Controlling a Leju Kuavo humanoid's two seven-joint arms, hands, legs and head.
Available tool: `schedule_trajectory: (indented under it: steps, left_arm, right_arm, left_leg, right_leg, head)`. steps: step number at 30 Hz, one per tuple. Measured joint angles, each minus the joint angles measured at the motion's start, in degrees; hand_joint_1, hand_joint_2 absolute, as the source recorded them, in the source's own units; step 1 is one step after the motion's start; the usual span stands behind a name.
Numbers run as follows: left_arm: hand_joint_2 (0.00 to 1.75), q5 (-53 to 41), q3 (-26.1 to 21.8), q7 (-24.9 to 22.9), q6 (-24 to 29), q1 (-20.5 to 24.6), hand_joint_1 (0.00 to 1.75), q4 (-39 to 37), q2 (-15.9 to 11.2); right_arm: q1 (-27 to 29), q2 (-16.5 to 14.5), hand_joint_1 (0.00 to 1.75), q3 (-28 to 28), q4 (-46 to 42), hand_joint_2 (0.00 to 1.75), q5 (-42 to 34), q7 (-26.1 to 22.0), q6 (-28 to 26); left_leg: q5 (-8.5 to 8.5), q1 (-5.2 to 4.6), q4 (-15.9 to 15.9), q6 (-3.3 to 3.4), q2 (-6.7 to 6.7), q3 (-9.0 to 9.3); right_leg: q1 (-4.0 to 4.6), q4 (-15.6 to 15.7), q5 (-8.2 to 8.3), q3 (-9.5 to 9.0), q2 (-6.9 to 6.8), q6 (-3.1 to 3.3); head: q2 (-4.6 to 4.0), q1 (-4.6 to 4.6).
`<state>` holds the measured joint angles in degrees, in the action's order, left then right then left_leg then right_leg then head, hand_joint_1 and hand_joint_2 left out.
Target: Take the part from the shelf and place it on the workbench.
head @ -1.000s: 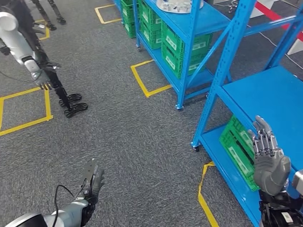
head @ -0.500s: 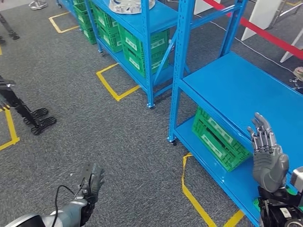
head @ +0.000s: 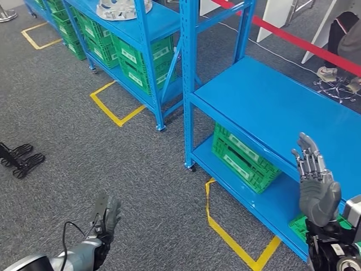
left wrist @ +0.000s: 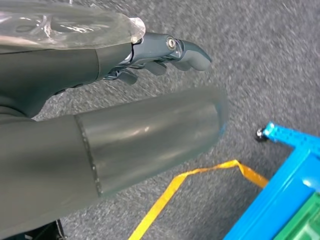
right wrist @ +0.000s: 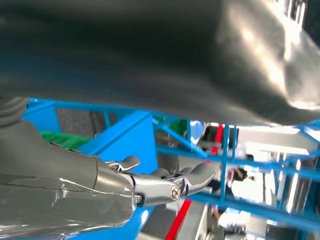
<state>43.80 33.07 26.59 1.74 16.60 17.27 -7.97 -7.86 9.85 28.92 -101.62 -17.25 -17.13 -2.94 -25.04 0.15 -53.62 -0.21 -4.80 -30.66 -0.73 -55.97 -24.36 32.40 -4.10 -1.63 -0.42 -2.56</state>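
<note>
Left hand: the left hand (head: 107, 212) hangs low over the grey carpet, fingers loosely extended and slightly apart, holding nothing; the left wrist view shows its dark fingers (left wrist: 171, 50) straight above bare floor.

Floor marks: a yellow tape square (head: 115, 104) lies in front of the far shelf, and a yellow tape corner (head: 232, 234) sits at the foot of the near shelf.

Part: a silvery, ring-like metal part (head: 123, 8) rests on the top deck of the far blue shelf (head: 163, 22), cut off by the picture's upper edge. It is well apart from both hands. I judge this to be the task's part, though it is too small to make out in detail.

Near shelf: the near blue shelf (head: 272, 107) has a bare upper deck; a green crate (head: 242, 158) sits on its lower deck near the front left corner post.

Right hand: the right hand (head: 316, 180) is raised in front of the near shelf's front edge, palm rounded, fingers upright and a little apart, gripping nothing.

Stage: approach; nothing is grasped yet.

Risks: the raised right hand is close to the near shelf's front edge and could clip it during a turn or step. A foot could catch the corner post. The part's rounded, smooth metal may slip from an uneven grip.
</note>
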Motion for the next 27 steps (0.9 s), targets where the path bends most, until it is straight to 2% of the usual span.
schedule_trajectory:
  steps: [1,2,3,5,6,7,9,13,14,17,18,19,20,21,23,24,25,26,27]
  left_arm:
    - [0.00,0.00,-0.01,0.01,0.04,0.01,0.00,0.00,-0.03]
    - [0.00,0.01,-0.01,0.01,0.10,0.05,0.00,0.00,0.01]
    - [0.00,0.04,-0.01,0.02,0.18,0.11,0.00,0.00,0.03]
    - [0.00,0.14,-0.01,0.08,0.28,0.20,0.00,0.00,0.08]
    - [0.00,0.20,0.00,0.13,0.30,0.16,0.00,0.00,0.08]
    - [0.00,0.26,-0.01,0.19,0.30,0.03,0.00,0.00,0.07]
    - [0.00,0.32,-0.02,0.25,0.30,-0.20,0.00,0.00,0.04]
    - [0.00,0.34,-0.02,0.26,0.30,-0.35,0.00,-0.01,0.02]
    - [0.00,0.34,-0.01,0.30,0.30,-0.44,0.00,-0.02,0.02]
    - [0.00,0.13,-0.01,0.51,0.30,-0.55,0.00,-0.04,-0.24]
    - [0.00,0.06,-0.01,0.56,0.30,-0.49,0.00,-0.04,-0.33]
    - [0.00,0.04,-0.02,0.58,0.30,-0.46,0.00,-0.04,-0.28]
    - [0.00,0.05,-0.02,0.60,0.30,-0.43,0.00,-0.04,-0.23]
    - [0.00,0.04,-0.02,0.61,0.30,-0.41,0.00,-0.04,-0.19]
    - [0.00,0.02,-0.02,0.63,0.30,-0.56,0.00,-0.04,-0.17]
    - [0.00,0.02,-0.02,0.64,0.31,-0.70,0.00,-0.04,-0.18]
    - [0.00,0.02,-0.02,0.64,0.35,-0.86,0.00,-0.05,-0.18]
    - [0.00,0.02,-0.02,0.64,0.41,-0.98,0.00,-0.05,-0.17]
    - [0.00,0.02,-0.02,0.63,0.50,-1.06,0.00,-0.06,-0.15]
  right_arm:
    - [-0.16,-0.02,0.00,0.03,0.21,0.00,0.00,-0.02,0.05]
    - [-0.23,-0.03,0.00,0.05,0.39,0.00,0.00,-0.07,0.18]
    - [-0.29,-0.09,0.00,0.08,0.57,0.00,0.01,-0.10,0.36]
    - [-0.70,-0.25,0.00,0.13,0.90,0.00,0.02,-0.20,0.67]
    - [-0.90,-0.40,0.00,0.14,1.05,0.00,0.03,-0.22,0.75]
    - [-1.06,-0.50,0.00,0.15,1.21,0.00,0.04,-0.23,0.79]
    - [-1.08,-0.64,0.00,0.16,1.42,0.00,0.06,-0.22,0.86]
    - [-1.04,-0.65,0.00,0.20,1.53,0.00,0.08,-0.21,0.92]
    - [-1.00,-0.66,0.00,0.22,1.71,0.00,0.09,-0.20,1.01]
    - [-0.93,-0.92,0.00,0.28,2.25,0.00,0.32,0.03,1.38]
    - [-0.92,-0.99,0.00,0.28,2.28,0.00,0.39,0.13,1.46]
    - [-0.89,-0.99,0.00,0.26,2.28,0.00,0.43,0.19,1.52]
    - [-0.90,-0.99,0.00,0.23,2.28,0.00,0.44,0.21,1.55]
    - [-0.95,-1.00,0.00,0.22,2.27,0.00,0.44,0.25,1.57]
    - [-1.03,-1.01,0.00,0.23,2.27,0.00,0.44,0.29,1.62]
    - [-1.00,-1.02,0.00,0.25,2.28,0.00,0.44,0.34,1.63]
    - [-0.91,-1.02,0.00,0.25,2.30,0.00,0.44,0.40,1.65]
    - [-0.83,-1.02,0.00,0.23,2.33,0.00,0.44,0.48,1.65]
    - [-0.80,-1.02,0.00,0.23,2.35,0.00,0.44,0.55,1.65]
  left_leg:
    - [-0.04,-0.14,-0.07,-0.24,-0.60,0.02]
    - [-0.09,-0.10,-0.13,-0.49,-1.27,0.09]
    - [-0.34,0.05,-0.28,-0.83,-1.29,0.19]
    - [-2.21,0.48,-2.92,-1.40,0.81,-0.74]
    - [-3.94,0.64,-6.12,-1.56,2.46,-2.22]
    - [-5.79,0.70,-10.05,-1.59,3.63,-4.17]
    - [-8.16,0.71,-15.64,-1.64,4.33,-7.03]
    - [-8.70,0.70,-17.54,-1.65,4.41,-8.08]
    - [-7.73,0.70,-16.99,-1.52,4.48,-8.07]
    - [-1.00,0.61,-4.08,-0.51,7.53,-2.63]
    - [0.24,0.52,-0.61,-0.17,8.20,-0.97]
    - [0.37,0.56,-0.40,0.11,7.50,-0.87]
    - [0.52,0.63,-0.14,0.45,6.86,-0.73]
    - [0.66,0.72,0.14,0.81,6.19,-0.59]
    - [0.69,0.65,0.39,1.30,4.90,-0.42]
    - [0.62,0.56,0.38,1.42,4.21,-0.41]
    - [0.55,0.50,0.36,1.45,3.52,-0.38]
    - [0.46,0.49,0.35,1.41,2.83,-0.33]
    - [0.34,0.53,0.32,1.30,2.17,-0.22]
  right_leg:
    - [0.28,0.42,-0.21,-0.18,0.11,0.49]
    - [0.30,0.51,-0.06,-0.11,0.92,1.10]
    - [0.33,0.61,0.07,-0.12,1.61,1.50]
    - [0.23,0.86,0.35,-0.19,2.95,2.28]
    - [0.15,0.93,0.46,-0.19,3.54,2.58]
    - [0.18,0.93,0.51,-0.10,4.15,2.81]
    - [0.24,0.93,0.56,0.01,4.93,3.04]
    - [0.29,0.93,0.59,0.04,5.33,3.09]
    - [0.32,0.93,0.63,0.05,6.05,3.09]
    - [0.39,0.79,0.96,0.43,10.27,2.30]
    - [0.32,0.84,1.10,0.61,11.35,1.84]
    - [0.20,0.86,1.13,0.85,11.64,1.52]
    - [0.24,0.44,0.79,1.23,10.98,1.23]
    - [0.31,-0.99,-0.15,2.02,9.66,1.02]
    - [0.36,-7.42,-3.66,4.94,6.22,0.65]
    - [0.22,-11.67,-5.50,6.83,5.29,0.44]
    - [0.06,-14.93,-6.60,8.27,4.85,0.24]
    - [-0.10,-16.29,-6.65,8.84,4.60,0.06]
    - [-0.26,-15.31,-5.62,8.25,4.32,-0.09]
  head:
    - [0.00,-0.07]
    - [0.00,-0.18]
    - [0.00,-0.28]
    - [0.00,-0.44]
    - [0.00,-0.58]
    - [0.00,-0.74]
    - [0.00,-0.94]
    - [0.00,-0.97]
    - [0.00,-1.00]
    - [0.00,-1.06]
    - [0.00,-1.05]
    - [0.00,-1.01]
    - [0.00,-0.91]
    - [0.00,-0.67]
    - [0.00,-0.19]
    - [0.00,-0.03]
    - [0.00,0.00]
    - [0.00,0.01]
    - [0.00,0.02]
